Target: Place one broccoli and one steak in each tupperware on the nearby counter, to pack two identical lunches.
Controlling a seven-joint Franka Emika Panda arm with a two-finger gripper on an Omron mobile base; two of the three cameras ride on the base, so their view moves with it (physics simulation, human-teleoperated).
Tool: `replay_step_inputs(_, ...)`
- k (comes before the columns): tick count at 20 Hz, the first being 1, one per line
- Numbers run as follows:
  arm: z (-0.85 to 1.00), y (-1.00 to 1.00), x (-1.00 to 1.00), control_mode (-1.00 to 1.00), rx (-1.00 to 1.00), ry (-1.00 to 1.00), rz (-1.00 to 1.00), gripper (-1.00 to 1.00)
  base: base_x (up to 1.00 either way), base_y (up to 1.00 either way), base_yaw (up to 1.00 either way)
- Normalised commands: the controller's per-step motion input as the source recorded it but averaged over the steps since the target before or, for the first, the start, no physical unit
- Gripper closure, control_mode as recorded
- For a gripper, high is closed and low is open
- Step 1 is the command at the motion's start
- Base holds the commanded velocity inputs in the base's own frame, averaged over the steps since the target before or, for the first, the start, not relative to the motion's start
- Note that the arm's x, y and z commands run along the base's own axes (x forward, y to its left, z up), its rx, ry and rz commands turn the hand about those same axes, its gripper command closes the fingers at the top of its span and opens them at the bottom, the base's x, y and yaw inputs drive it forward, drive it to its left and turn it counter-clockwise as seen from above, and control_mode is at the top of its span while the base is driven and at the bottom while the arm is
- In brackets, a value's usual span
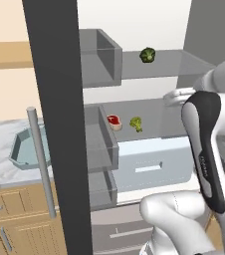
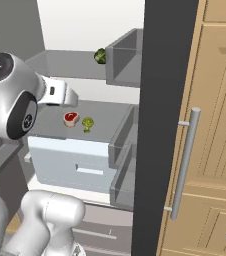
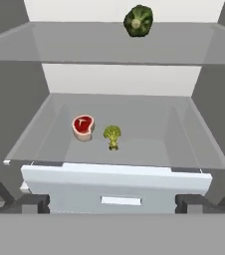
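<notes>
A red steak (image 3: 83, 126) and a small green broccoli (image 3: 112, 135) lie side by side on the middle shelf of an open fridge, also seen from the base as the steak (image 1: 114, 121) and broccoli (image 1: 136, 123). A darker broccoli (image 3: 138, 20) sits on the upper shelf. My gripper (image 3: 112, 203) hangs in front of the fridge, just above the level of the middle shelf, open and holding nothing, well short of the food. The pale teal tupperware (image 1: 27, 149) rests on the marbled counter (image 1: 0, 167) left of the fridge. The grey tupperware is out of view.
The dark edge of the open fridge door (image 1: 59, 124) with its metal handle (image 1: 41, 164) stands between the fridge and the counter. Door bins (image 1: 102, 144) hang on its inner side. A white drawer (image 3: 114, 191) closes the space below the middle shelf.
</notes>
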Motion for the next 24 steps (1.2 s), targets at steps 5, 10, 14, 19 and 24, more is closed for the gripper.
replay_step_inputs(5,0.43,0.00,0.28,-1.00,0.07,0.00,-0.02,-1.00,0.00,0.00,0.00)
replay_step_inputs(10,0.07,0.00,0.40,-1.00,0.03,-0.01,-0.03,-1.00,0.00,0.00,0.00)
replay_step_inputs(14,0.00,0.00,0.43,-1.00,0.03,-0.05,-0.03,-1.00,0.00,0.00,0.00)
replay_step_inputs(19,0.00,0.00,0.37,-1.00,0.01,-0.10,-0.02,-1.00,0.00,0.00,0.00)
replay_step_inputs(24,0.07,0.00,0.39,-1.00,0.01,-0.08,-0.02,-1.00,0.00,0.00,0.00)
